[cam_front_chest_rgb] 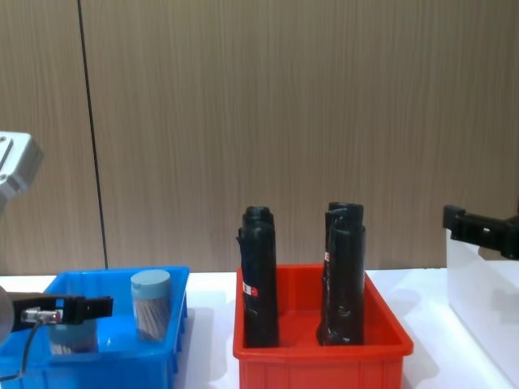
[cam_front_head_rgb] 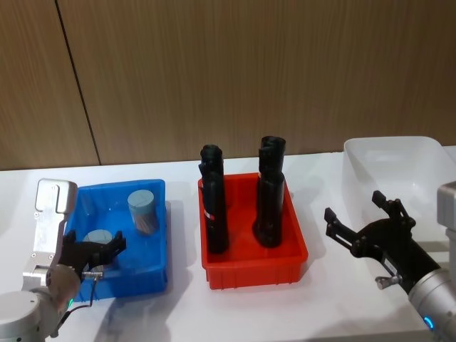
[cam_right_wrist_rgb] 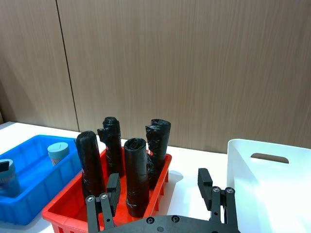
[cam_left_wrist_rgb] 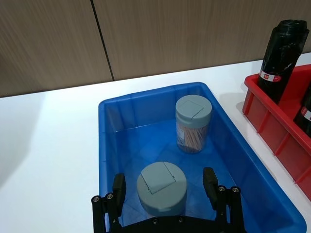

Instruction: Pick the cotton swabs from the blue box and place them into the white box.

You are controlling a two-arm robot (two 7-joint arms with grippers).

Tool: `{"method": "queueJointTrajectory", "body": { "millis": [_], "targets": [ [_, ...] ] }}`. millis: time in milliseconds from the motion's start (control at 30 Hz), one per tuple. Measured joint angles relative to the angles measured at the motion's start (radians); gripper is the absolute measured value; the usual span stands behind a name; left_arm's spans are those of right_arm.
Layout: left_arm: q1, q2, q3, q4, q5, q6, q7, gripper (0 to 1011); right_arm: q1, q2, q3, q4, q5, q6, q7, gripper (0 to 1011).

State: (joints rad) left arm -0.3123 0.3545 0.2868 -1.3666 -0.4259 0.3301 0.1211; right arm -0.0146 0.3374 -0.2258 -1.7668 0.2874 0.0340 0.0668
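Two cotton swabs containers, clear cylinders with pale blue-grey lids, stand in the blue box (cam_front_head_rgb: 153,281): a far one (cam_front_head_rgb: 142,209) (cam_left_wrist_rgb: 193,124) and a near one (cam_front_head_rgb: 98,236) (cam_left_wrist_rgb: 161,187). My left gripper (cam_front_head_rgb: 96,251) (cam_left_wrist_rgb: 164,184) is lowered into the blue box, open, with one finger on each side of the near container and a gap on both sides. My right gripper (cam_front_head_rgb: 362,215) (cam_right_wrist_rgb: 158,184) hovers open and holds nothing, just left of the white box (cam_front_head_rgb: 399,153) (cam_right_wrist_rgb: 262,194), above the table.
A red bin (cam_front_head_rgb: 256,274) with several rolls of black plastic bags stands between the blue box and the white box. A wooden wall runs behind the white table (cam_front_head_rgb: 320,299).
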Motion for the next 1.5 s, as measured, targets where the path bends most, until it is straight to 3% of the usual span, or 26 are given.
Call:
{"method": "queueJointTrajectory", "body": {
  "millis": [600,833,1000,1500],
  "targets": [
    [-0.027,-0.016,-0.006,0.075,0.011,-0.025,-0.035,999,0.0,0.0,0.0,0.0,0.0,0.0,0.0,1002],
    [-0.034,-0.021,-0.01,0.101,0.008,-0.042,-0.053,857,0.0,0.0,0.0,0.0,0.0,0.0,0.0,1002],
    [-0.037,-0.023,-0.014,0.113,0.002,-0.054,-0.062,683,0.0,0.0,0.0,0.0,0.0,0.0,0.0,1002],
    [-0.034,-0.021,-0.023,0.101,-0.005,-0.082,-0.084,669,0.0,0.0,0.0,0.0,0.0,0.0,0.0,1002]
  ]
}}
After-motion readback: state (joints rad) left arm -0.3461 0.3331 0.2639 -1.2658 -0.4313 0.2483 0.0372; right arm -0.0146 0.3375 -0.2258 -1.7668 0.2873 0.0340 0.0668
